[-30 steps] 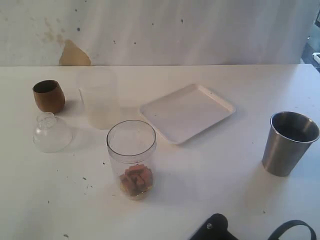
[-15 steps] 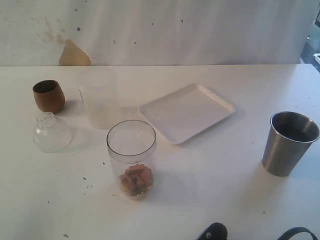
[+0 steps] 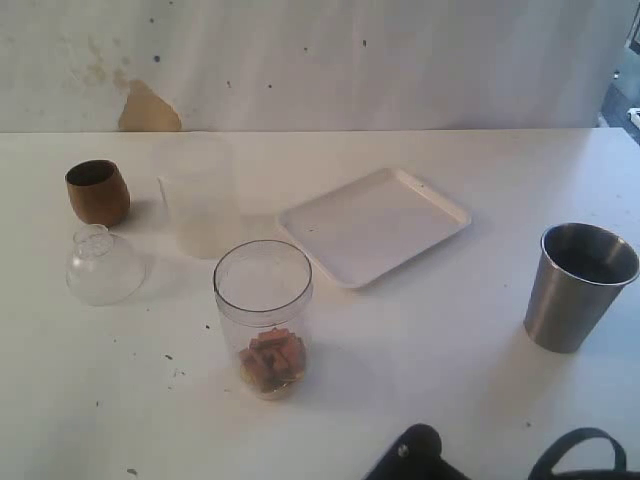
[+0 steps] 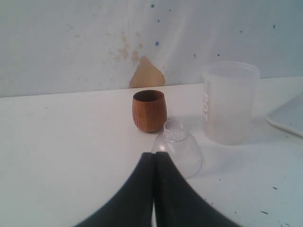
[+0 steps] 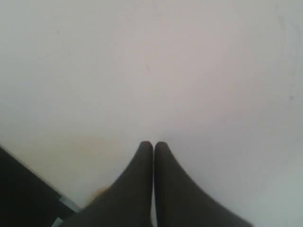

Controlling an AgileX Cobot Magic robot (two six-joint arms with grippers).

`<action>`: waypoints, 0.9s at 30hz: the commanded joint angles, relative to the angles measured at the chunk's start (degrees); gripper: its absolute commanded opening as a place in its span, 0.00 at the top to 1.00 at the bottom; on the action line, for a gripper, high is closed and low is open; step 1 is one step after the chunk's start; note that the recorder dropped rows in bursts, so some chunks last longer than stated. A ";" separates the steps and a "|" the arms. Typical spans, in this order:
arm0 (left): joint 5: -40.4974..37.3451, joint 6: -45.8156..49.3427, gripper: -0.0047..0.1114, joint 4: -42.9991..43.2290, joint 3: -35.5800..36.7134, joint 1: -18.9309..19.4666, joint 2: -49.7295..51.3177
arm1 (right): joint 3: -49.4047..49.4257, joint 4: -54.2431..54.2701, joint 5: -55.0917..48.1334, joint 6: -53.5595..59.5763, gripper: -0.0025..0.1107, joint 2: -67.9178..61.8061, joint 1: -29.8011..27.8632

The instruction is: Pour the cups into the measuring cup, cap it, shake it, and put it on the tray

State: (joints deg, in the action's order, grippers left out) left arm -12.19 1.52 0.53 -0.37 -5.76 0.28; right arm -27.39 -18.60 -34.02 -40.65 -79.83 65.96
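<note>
Closest to the camera, a black arm part [image 3: 412, 452] pokes in at the near edge, nearer than the measuring cup [image 3: 262, 300] and a bit right of it. That's the only change: half a second ago it had dipped almost out of sight, and now it's back up and slightly closer to the measuring cup. I'd guess it's the right arm, but I can't say for sure.

The right gripper [image 5: 153, 143] has its jaws pressed together with nothing between them, over bare white surface. The left gripper [image 4: 154, 153] is the same, pinched closed and empty, facing the dome lid [image 3: 103, 266].

The measuring cup stands upright and uncapped, with orange-brown chunks at the bottom. The steel tumbler [image 3: 578, 287] is upright, well apart to its right. The lid sits open side down to its left. Just behind it is the frosted cup [image 3: 200, 205], and behind and to its right lies the tray [image 3: 372, 225], bare. The wooden cup [image 3: 97, 192] is farthest back on the left, just beyond the lid.

Nothing on the table has budged, so my read is the arm is repositioning between steps. I can't tell if either cup still holds anything. The cap is still off, so capping, shaking and traying are all left.
</note>
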 commanded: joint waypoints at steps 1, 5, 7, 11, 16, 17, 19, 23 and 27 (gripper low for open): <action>0.50 -0.12 0.96 -0.53 0.37 -0.33 -0.28 | -4.30 -1.32 -10.87 4.33 0.91 4.65 0.24; 0.50 -0.12 0.96 -0.53 0.37 -0.33 -0.28 | -5.05 2.54 -12.07 2.80 0.80 6.43 0.24; 0.50 -0.12 0.96 -0.53 0.37 -0.33 -0.28 | -4.08 -5.15 -14.12 -8.61 0.88 3.61 0.24; 0.50 -0.12 0.96 -0.53 0.37 -0.33 -0.28 | -1.54 0.64 -4.31 -6.82 0.98 -0.97 0.24; 0.50 -0.12 0.96 -0.53 0.37 -0.33 -0.28 | -1.16 1.30 -3.51 -7.37 0.98 -1.24 0.24; 0.50 -0.12 0.96 -0.53 0.37 -0.33 -0.28 | -1.16 1.43 -3.51 -7.37 0.98 -1.38 0.24; 0.50 -0.12 0.96 -0.53 0.37 -0.33 -0.28 | -1.16 1.83 -3.61 -7.37 0.98 -1.73 0.24; 0.50 -0.12 0.96 -0.53 0.37 -0.33 -0.28 | 0.85 5.74 -1.37 -5.44 0.98 -1.72 0.24; 0.50 -0.12 0.96 -0.53 0.37 -0.33 -0.28 | 1.78 6.63 -0.64 -5.29 0.98 -1.72 0.24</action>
State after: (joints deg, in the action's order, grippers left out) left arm -12.19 1.52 0.53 -0.37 -5.76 0.28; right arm -26.16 -12.62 -35.38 -46.90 -81.59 66.17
